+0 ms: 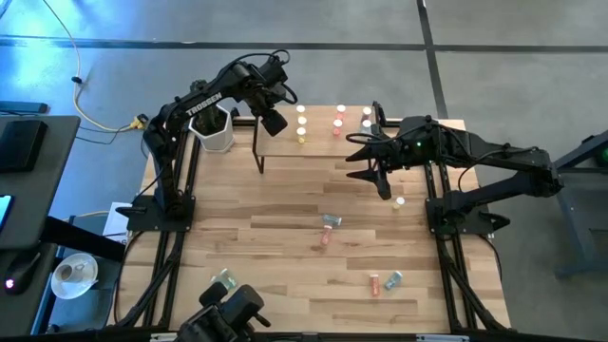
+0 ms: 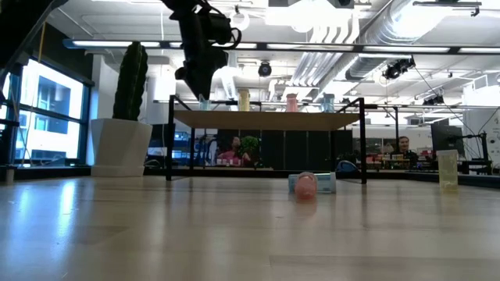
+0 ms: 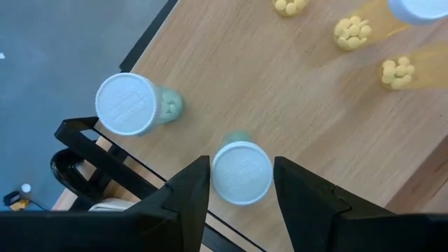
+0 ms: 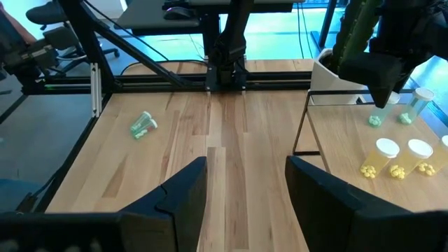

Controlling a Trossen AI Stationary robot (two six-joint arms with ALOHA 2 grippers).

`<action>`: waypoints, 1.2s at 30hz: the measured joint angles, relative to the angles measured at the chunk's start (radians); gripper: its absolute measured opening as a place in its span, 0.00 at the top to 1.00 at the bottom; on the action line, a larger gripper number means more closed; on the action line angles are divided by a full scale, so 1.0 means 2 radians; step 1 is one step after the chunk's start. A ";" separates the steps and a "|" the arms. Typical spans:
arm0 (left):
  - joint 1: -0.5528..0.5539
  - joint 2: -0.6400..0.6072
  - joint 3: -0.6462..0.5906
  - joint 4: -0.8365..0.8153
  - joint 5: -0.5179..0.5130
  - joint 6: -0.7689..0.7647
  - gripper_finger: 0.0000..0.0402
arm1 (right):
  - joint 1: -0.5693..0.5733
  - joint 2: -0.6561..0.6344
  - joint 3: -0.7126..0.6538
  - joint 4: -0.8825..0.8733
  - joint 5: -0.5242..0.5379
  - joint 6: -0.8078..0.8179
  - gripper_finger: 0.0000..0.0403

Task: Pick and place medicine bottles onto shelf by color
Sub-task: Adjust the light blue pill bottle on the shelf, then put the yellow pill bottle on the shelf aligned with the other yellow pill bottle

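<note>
On the shelf [image 3: 294, 105], green bottle [image 3: 241, 171] between left hand [image 3: 240, 183] fingers.

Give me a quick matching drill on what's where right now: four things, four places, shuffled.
Things:
1. green bottle
2. yellow bottles
3. cactus pot
4. right gripper

Places:
A. on the table beside the shelf, at the left arm's end
B. upright on the shelf, in a row
C. between the left gripper's fingers, over the shelf
D. above the table near the shelf, nothing held

Pairs: 1-C, 2-B, 3-A, 4-D
</note>
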 joint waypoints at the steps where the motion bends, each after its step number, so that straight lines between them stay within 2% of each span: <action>1: 0.000 0.000 0.000 0.000 0.000 0.000 0.63 | 0.000 0.000 0.000 0.000 0.000 0.000 0.54; 6: 0.004 -0.005 0.011 -0.004 0.000 0.000 0.63 | 0.000 0.000 0.000 0.000 0.000 0.000 0.54; 15: 0.007 -0.006 0.091 -0.032 -0.009 0.000 0.63 | 0.000 0.000 0.000 0.000 0.000 0.000 0.54; 25: 0.004 -0.013 0.143 -0.104 0.001 0.021 0.63 | 0.001 0.000 0.000 -0.017 0.000 0.023 0.54; 30: -0.017 -0.037 0.142 -0.114 0.013 0.014 0.63 | 0.002 0.000 0.000 -0.058 0.000 0.024 0.54; 36: -0.065 -0.074 0.143 -0.082 0.013 0.013 0.63 | 0.002 0.000 -0.002 -0.078 0.000 0.024 0.54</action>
